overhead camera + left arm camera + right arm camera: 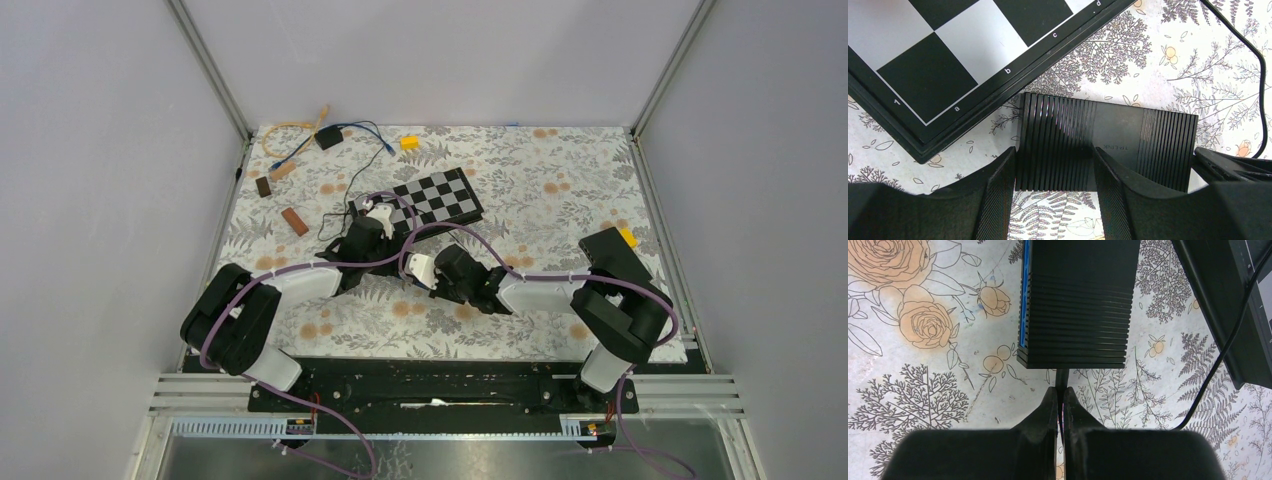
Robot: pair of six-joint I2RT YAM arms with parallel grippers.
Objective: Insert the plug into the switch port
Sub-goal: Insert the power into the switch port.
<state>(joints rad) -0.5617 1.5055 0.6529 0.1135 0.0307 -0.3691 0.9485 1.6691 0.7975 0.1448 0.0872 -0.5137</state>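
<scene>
The switch is a black ribbed box lying flat on the flowered mat beside the chessboard. My left gripper stands open over its left part: one finger rests against the switch's end, the other lies across its top. In the right wrist view the switch shows a blue side. My right gripper is shut on the plug, a thin black stem reaching the switch's near end face. How deep it sits I cannot tell. From above, both grippers meet mid-table and hide the switch.
A chessboard lies just behind the grippers. The plug's black cable loops away to the right. Brown blocks, a yellow block and a small black box with a blue wire lie at the back left.
</scene>
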